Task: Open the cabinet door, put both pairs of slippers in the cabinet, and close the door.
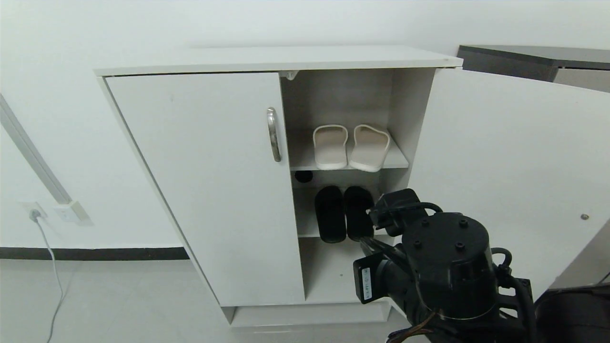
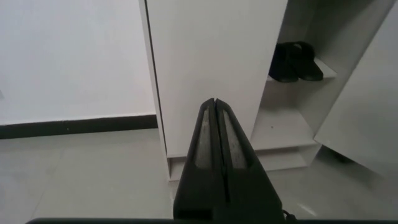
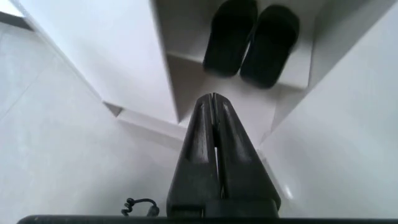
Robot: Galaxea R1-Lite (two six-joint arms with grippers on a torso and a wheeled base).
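Two pairs of slippers, four in all, already sit in the cabinet (image 1: 276, 57): the black pair (image 1: 344, 213) on the shelf just ahead of the right gripper (image 3: 213, 102), the white pair (image 1: 350, 147) one shelf higher. Of two doors, the left door (image 1: 205, 181) is closed and the right door (image 1: 505, 166) hangs open beside that gripper, so only closing seems left. Right gripper and left gripper (image 2: 214, 102) are both pressed together, empty.

Centre frame, one slipper pair (image 1: 351, 147) sits on the upper shelf (image 1: 399, 161) in the cabinet (image 1: 281, 57), the other pair (image 1: 344, 213) below it, open door (image 1: 505, 157) at right.
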